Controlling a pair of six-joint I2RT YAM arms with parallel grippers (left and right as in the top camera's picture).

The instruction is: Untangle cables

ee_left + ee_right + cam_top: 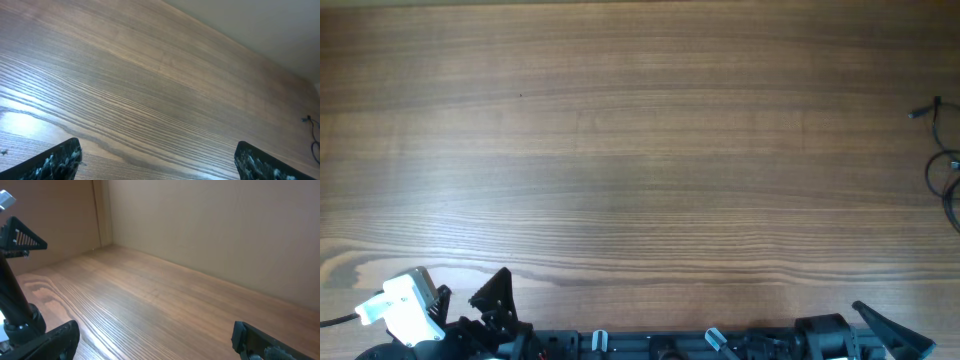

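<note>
The cables (944,160) are thin dark wire in loose loops at the table's far right edge, partly cut off by the frame, with a small plug end (913,112) pointing left. A sliver of them shows at the right edge of the left wrist view (314,134). My left gripper (159,159) is open and empty at the front left of the table (492,300). My right gripper (155,339) is open and empty at the front right (880,325). Both are far from the cables.
The wooden table (640,150) fills the overhead view. A plain wall (210,225) rises behind its far edge. The left arm's body and wrist camera (17,280) stand at the left in the right wrist view.
</note>
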